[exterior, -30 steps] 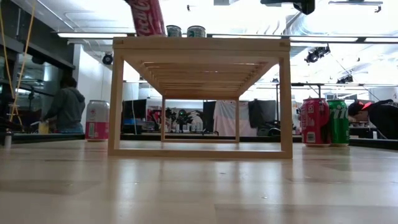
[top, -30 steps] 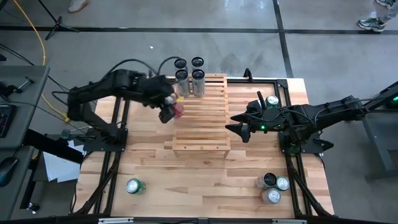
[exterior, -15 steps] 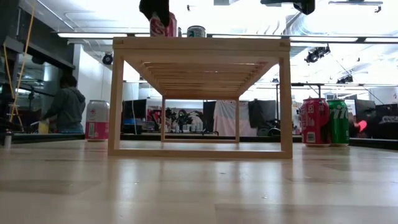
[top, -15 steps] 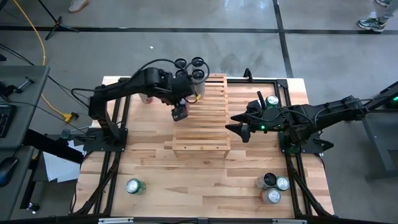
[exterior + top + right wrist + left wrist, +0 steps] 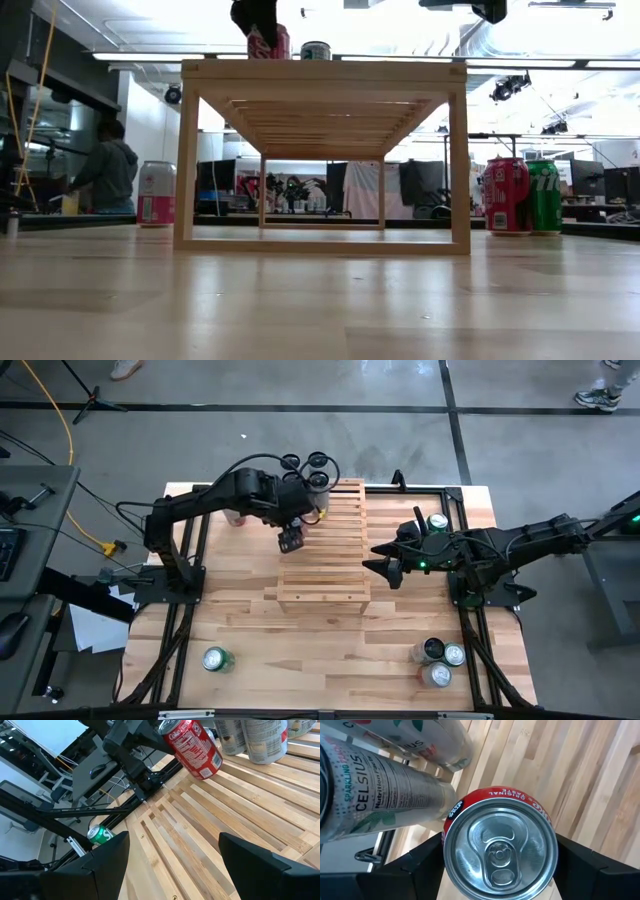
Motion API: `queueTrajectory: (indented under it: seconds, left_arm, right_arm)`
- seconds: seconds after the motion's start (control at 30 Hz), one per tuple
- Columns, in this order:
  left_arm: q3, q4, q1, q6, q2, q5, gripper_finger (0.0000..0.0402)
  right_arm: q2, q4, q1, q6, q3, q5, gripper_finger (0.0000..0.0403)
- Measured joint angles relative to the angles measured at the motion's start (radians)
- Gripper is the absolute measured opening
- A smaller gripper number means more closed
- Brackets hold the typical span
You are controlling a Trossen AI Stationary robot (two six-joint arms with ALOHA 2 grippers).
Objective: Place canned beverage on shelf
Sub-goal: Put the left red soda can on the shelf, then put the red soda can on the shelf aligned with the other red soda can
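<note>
Red can (image 5: pixel 192 746) is clamped in the left gripper (image 5: pixel 291 538), carried in since a second ago from beside the shelf (image 5: pixel 322 550) to over its top slats, near the silver cans (image 5: pixel 250 737). Release not yet made. Right gripper (image 5: pixel 385 568) is parked wide and empty beside the shelf.

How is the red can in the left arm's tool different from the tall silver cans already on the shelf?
The red can is red, short and wide; the silver cans are slim and taller. The red can is held tilted by the left tool; the silver cans stand upright on the shelf. The red can's base hangs just over the slats; the silver cans rest on them, free of any tool. All are unopened drink cans at the shelf's far left corner.
</note>
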Motion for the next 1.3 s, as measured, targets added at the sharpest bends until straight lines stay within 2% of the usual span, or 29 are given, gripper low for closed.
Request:
queueTrajectory:
  seconds: [0.23, 0.5, 0.93, 1.1, 1.3]
  left_arm:
    - [0.0, 0.019, 0.001, 0.034, 0.0, -0.001, 0.0279]
    - [0.0, 0.022, 0.001, 0.05, 0.0, 0.002, 0.0335]
    - [0.002, 0.041, 0.001, 0.05, -0.016, 0.001, 0.0331]
    - [0.048, 0.048, 0.001, 0.049, -0.033, -0.003, 0.0332]
    - [0.169, 0.052, 0.001, 0.019, -0.051, -0.002, 0.0333]
  right_arm:
    - [0.0, 0.0, 0.0, 0.0, 0.0, 0.0, 0.0291]
    - [0.0, 0.0, 0.0, 0.0, 0.0, 0.0, 0.0291]
    - [0.0, 0.001, 0.0, 0.0, 0.0, -0.006, 0.0291]
    - [0.0, 0.002, 0.0, 0.0, 0.0, -0.006, 0.0291]
    - [0.001, 0.015, 0.0, -0.005, 0.0, -0.008, 0.0291]
